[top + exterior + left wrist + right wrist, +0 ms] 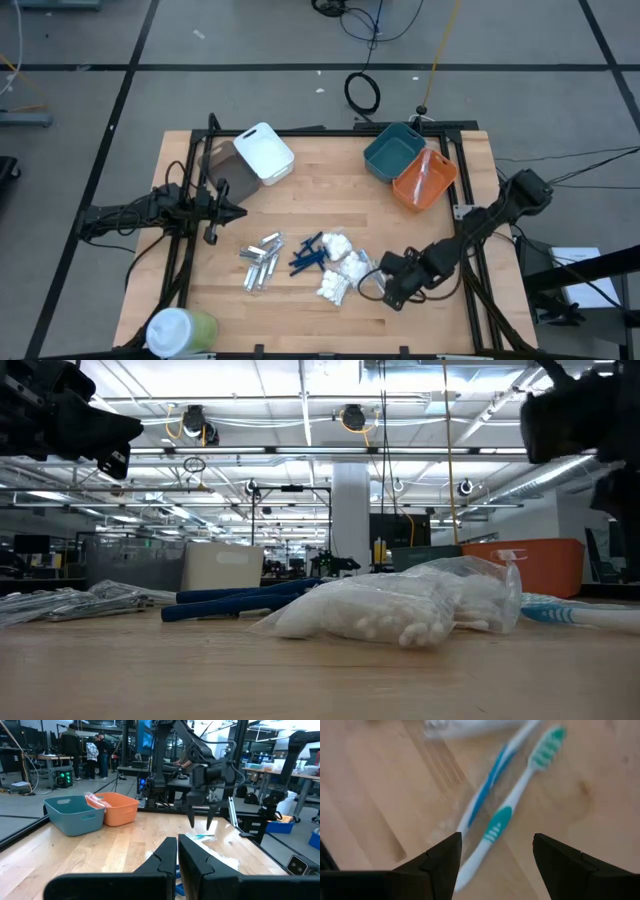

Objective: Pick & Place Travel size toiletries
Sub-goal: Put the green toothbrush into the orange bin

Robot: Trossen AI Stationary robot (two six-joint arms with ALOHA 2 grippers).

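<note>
Pale wooden planks make up the table top (300,190), and nearest the front edge, at about seven o'clock from its centre, stands a green cup with a white lid (180,331). A little farther in, at four o'clock, the right gripper (380,287) hangs low with its fingers spread wide and nothing between them; its wrist view looks straight down on a white toothbrush with teal bristles (512,807), lying beside what seems to be a second, blue-striped brush (487,785), though motion smears that one. Just beside the gripper, toward nine o'clock from it, lie the white crinkly packets (338,268), then the dark blue sticks (308,254) and, farther toward the left side, the small silver tubes (260,262); the three heaps sit close together in a row. In the low view, the packets (400,605) bulk in front with the blue sticks (240,600) behind them. At nine o'clock the left gripper (238,212) hovers above the board with its fingers pressed together, empty, well apart from the heaps. Farthest back, a white bin (264,153) sits at eleven o'clock, and at one o'clock a teal bin (393,152) touches an orange bin (425,180) that holds some clear-wrapped items.
</note>
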